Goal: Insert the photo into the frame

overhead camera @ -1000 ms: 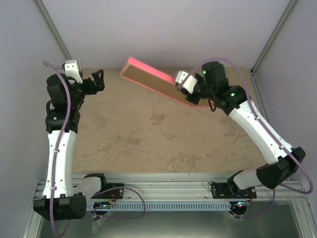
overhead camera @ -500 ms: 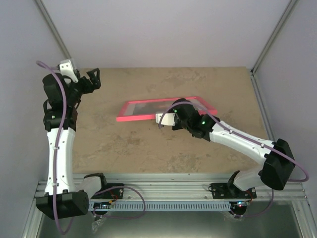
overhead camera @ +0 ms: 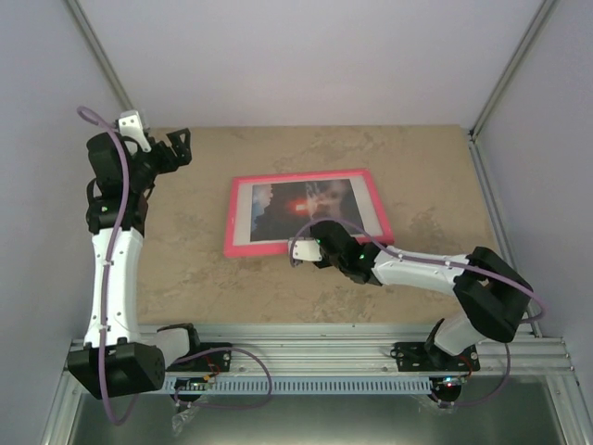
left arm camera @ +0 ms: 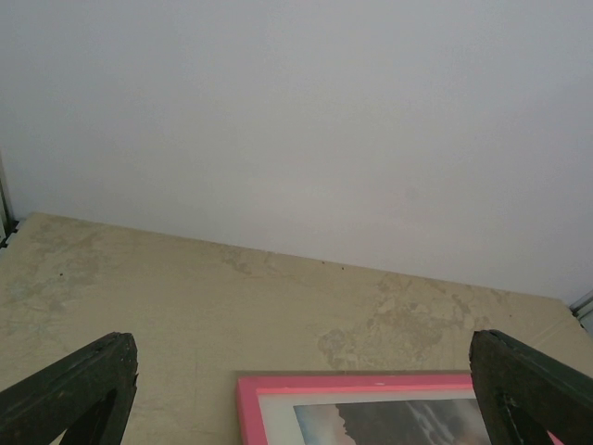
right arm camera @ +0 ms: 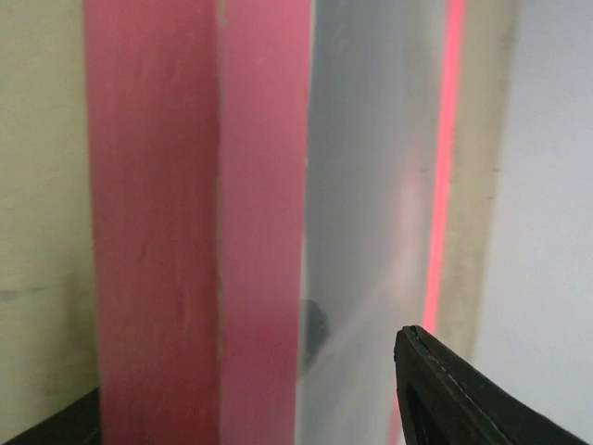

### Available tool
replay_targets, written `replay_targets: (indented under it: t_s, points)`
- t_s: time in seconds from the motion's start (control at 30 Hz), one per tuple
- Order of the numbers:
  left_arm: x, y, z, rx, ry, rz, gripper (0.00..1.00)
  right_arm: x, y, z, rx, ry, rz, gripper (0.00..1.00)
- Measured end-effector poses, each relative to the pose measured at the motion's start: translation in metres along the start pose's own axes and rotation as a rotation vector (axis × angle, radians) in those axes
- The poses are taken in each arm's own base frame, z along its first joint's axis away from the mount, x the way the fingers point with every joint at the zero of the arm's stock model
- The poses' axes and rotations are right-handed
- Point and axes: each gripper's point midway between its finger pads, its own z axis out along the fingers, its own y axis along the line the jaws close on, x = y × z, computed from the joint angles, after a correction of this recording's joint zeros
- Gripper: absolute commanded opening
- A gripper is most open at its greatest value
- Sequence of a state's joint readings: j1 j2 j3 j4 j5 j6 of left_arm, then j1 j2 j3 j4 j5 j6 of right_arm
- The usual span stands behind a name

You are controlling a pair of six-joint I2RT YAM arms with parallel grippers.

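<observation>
The pink frame [overhead camera: 296, 176] lies tilted on the table, front up, near the middle. The photo [overhead camera: 306, 204] sits inside it behind a white border, its red glow in the middle. My right gripper [overhead camera: 309, 244] is low at the frame's near edge, open, its jaws either side of the near rail. The right wrist view shows that rail [right arm camera: 157, 232] between the fingers [right arm camera: 445, 389], with the picture area washed out by glare. My left gripper [overhead camera: 176, 148] is open and empty, raised at the far left. The left wrist view shows the frame's corner [left arm camera: 352, 382] and part of the photo [left arm camera: 398, 422].
The tan mottled table [overhead camera: 232, 287] is walled in by grey panels at the back and both sides. The arm bases sit on the metal rail [overhead camera: 315, 357] at the near edge.
The frame was held tilted in the air at the back by my right gripper. It has come down and now lies front up, its near edge still raised. My right arm followed it down; the left barely moved.
</observation>
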State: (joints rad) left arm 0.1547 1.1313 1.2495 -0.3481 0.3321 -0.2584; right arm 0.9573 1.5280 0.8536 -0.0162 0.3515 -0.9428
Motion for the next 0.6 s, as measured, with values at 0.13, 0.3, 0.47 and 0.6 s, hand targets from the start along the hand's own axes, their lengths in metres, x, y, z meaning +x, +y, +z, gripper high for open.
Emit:
replay_targets:
  t_s: [0.13,0.3,0.47,0.6]
  points:
    - [0.005,0.003,0.006,0.001,0.012,-0.004,1.00,0.013,0.037,0.010,-0.052,0.017,-0.002,0.66]
    - [0.011,0.006,0.014,0.006,0.030,-0.009,0.99,0.022,0.062,0.022,-0.070,0.027,0.001,0.75]
    - [0.018,0.009,0.020,0.008,0.048,-0.003,0.99,0.019,0.073,0.026,-0.101,0.002,0.024,0.92]
    - [0.024,0.011,0.026,0.013,0.067,0.005,0.99,0.005,0.076,0.023,-0.159,-0.061,0.038,0.98]
